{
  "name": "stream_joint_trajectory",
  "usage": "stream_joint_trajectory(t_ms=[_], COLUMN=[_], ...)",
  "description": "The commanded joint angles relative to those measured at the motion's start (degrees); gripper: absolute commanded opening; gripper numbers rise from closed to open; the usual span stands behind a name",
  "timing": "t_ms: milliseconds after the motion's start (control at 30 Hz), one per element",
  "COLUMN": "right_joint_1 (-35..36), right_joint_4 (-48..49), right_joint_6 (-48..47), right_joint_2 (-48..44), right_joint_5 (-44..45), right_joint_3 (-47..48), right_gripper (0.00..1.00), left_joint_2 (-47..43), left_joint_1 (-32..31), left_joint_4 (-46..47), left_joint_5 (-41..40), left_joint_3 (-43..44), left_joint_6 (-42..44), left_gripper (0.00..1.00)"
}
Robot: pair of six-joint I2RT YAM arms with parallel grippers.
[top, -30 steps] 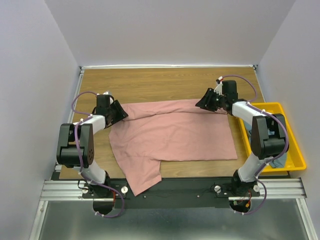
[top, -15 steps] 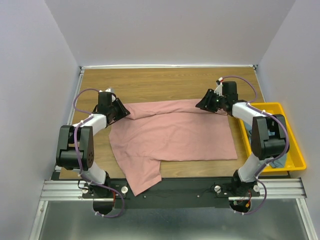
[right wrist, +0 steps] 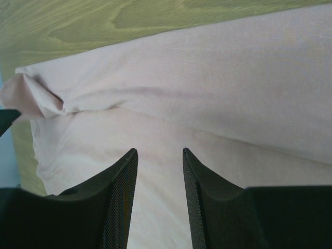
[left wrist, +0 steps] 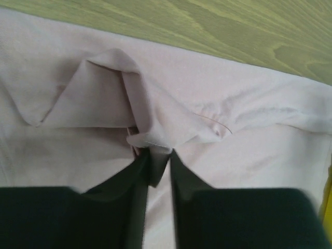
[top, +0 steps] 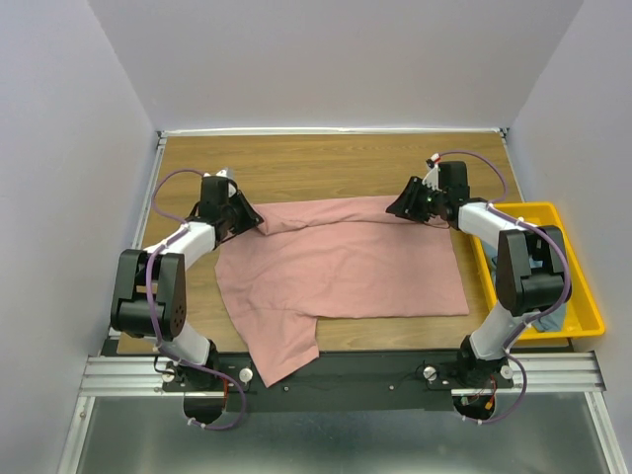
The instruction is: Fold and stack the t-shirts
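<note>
pink shirt (top: 346,267) is spread over the middle of the worktop, one sleeve draped off the near edge. a fold by its far left corner is pinched tight by the left gripper (left wrist: 158,158). right gripper (right wrist: 160,155) is held over the far right hem, jaws apart, nothing grasped.

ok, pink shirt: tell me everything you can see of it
The pink t-shirt is soft, dusty-pink cloth, lying mostly flat and wrinkled on the wooden table; no print shows. Its far edge is folded back over the body, and one near-left part hangs over the table's near edge. The left gripper is pinched shut on a bunched fold at the far-left corner. The right gripper is open over the far-right corner; whether it touches the cloth is unclear.
</note>
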Motion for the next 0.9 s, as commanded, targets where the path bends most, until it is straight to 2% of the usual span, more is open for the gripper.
stream_joint_trajectory(t_ms=[0,33,167,367,500,533,667,867], right_joint_1=[0.81,1.08,2.57,9.5,17.85,19.26,26.46,33.5], right_joint_4=[0.94,0.85,0.85,0.85,2.08,5.04,7.18,8.24], right_joint_6=[-1.55,-1.73,-2.69,-6.47,-9.9,-10.95,-12.72,-14.65], right_joint_2=[-0.74,-0.74,-0.65,0.31,2.59,3.3,10.66,19.9], right_joint_5=[-1.47,-1.3,-1.03,1.86,5.2,5.9,6.35,7.14], right_joint_3=[-0.54,-0.36,0.17,2.8,7.45,8.42,14.66,24.77], right_gripper=[0.47,0.47,0.47,0.47,0.47,0.47,0.43,0.37], left_joint_2=[-1.07,-1.42,-2.39,-1.34,3.31,5.24,10.17,17.82], left_joint_1=[-1.77,-2.04,-2.39,-2.31,-2.39,-2.39,-2.39,-2.31], left_joint_4=[-1.98,-2.25,-4.44,-6.03,-5.94,-5.85,-5.68,-5.85], left_joint_5=[1.28,1.28,0.84,-0.31,0.48,0.66,0.49,0.49], left_joint_3=[2.7,3.14,6.21,9.91,13.16,13.95,19.47,25.63], left_joint_6=[-1.04,-1.13,-1.65,-2.27,-2.01,-2.01,-1.66,-0.34], left_gripper=[0.17,0.11,0.07,0.07,0.07,0.07,0.07,0.07])
